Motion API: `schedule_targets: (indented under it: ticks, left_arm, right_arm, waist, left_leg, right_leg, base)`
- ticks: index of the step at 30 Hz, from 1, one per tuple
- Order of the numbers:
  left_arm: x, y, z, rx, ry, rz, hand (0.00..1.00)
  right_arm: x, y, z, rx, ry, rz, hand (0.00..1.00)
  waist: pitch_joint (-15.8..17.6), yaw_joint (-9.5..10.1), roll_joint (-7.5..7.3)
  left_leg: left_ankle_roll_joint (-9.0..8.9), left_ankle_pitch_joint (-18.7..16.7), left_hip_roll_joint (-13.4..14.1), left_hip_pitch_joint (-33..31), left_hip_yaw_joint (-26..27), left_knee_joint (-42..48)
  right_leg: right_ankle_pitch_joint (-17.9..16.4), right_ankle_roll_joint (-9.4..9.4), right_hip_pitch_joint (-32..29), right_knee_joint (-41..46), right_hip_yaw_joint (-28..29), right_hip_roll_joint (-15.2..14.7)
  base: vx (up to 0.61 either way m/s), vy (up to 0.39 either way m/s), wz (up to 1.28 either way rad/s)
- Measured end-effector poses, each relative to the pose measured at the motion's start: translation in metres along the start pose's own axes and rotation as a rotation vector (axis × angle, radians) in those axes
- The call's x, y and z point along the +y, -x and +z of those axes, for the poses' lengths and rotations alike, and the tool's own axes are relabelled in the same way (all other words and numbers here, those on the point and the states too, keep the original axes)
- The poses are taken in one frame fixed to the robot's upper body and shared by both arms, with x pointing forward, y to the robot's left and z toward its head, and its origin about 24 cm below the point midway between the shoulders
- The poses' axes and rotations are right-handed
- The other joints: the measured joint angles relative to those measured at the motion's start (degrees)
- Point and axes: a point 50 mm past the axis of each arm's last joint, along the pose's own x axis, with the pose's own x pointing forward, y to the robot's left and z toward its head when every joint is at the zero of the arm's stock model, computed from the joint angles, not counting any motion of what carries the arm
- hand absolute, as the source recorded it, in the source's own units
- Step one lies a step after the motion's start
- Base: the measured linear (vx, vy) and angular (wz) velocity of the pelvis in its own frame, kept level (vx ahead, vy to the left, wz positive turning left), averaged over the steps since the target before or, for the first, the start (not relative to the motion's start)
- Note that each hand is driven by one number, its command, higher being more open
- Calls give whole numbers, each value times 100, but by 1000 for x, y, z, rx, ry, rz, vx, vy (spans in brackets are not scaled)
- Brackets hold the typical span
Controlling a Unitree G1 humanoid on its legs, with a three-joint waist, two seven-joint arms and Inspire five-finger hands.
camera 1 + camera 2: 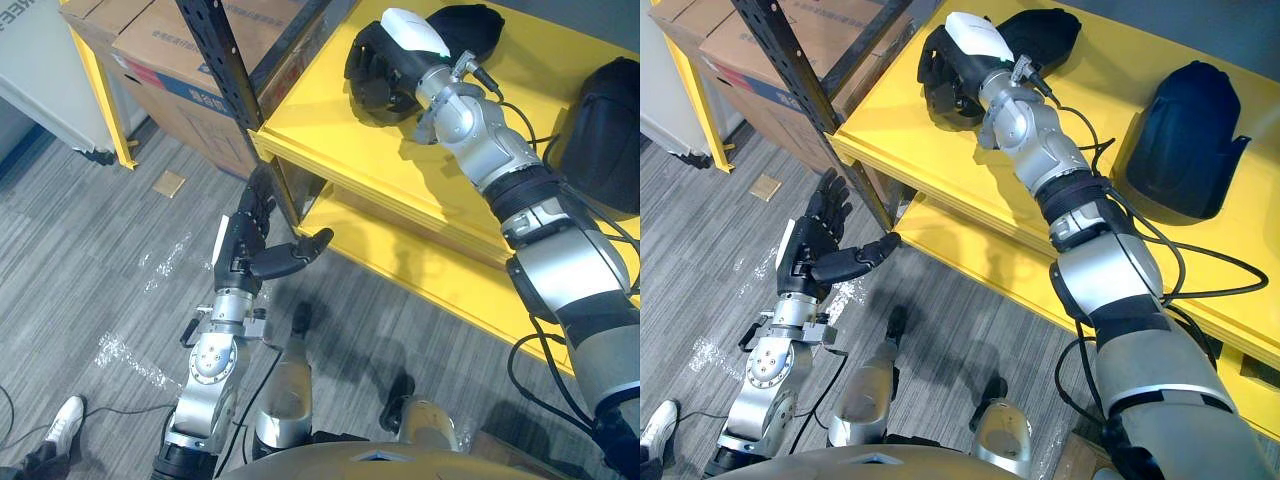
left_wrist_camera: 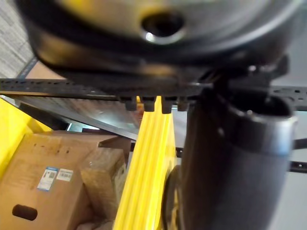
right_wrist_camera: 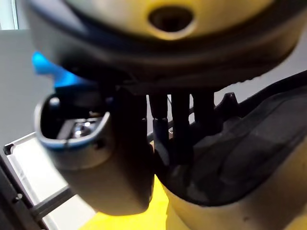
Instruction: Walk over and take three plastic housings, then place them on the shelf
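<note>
My right hand (image 1: 385, 65) reaches onto the upper yellow shelf (image 1: 330, 130), its white-covered back on top. Its fingers curl round a black plastic housing (image 3: 240, 148) that rests on the shelf board. A second housing stands further right on the same shelf, clear of the arm. My left hand (image 1: 248, 240) hangs over the grey floor beside the shelf's black post (image 1: 225, 60), fingers straight and thumb out, holding nothing.
A lower yellow shelf (image 1: 430, 275) juts out under the upper one. Cardboard boxes (image 1: 165, 55) sit in the neighbouring yellow rack. A small brown scrap (image 1: 168, 183) lies on the floor. A person's white shoe (image 1: 62, 420) shows at the lower left.
</note>
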Motion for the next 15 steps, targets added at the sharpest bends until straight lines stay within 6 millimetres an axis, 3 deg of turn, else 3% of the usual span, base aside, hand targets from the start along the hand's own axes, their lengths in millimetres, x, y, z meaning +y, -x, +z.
schedule_targets:
  ticks: [10, 15]
  left_arm:
    - [2, 3, -2, 14, -14, -28, 100]
    - [3, 5, -3, 25, -23, -45, 100]
  right_arm:
    - [14, 5, 0, -14, -27, 63, 0]
    - [34, 14, 8, -88, -64, 168, 0]
  waist:
    - [-16, -28, -31]
    - [-120, -168, -218]
  left_leg:
    - [4, 5, -3, 142, 152, -1]
    - [19, -8, 8, 223, 258, -4]
  right_leg:
    - [11, 13, 57, -13, 137, -16]
    - [19, 19, 87, -34, 214, -15]
  base:
    - [-11, -18, -6]
    - [-5, -19, -9]
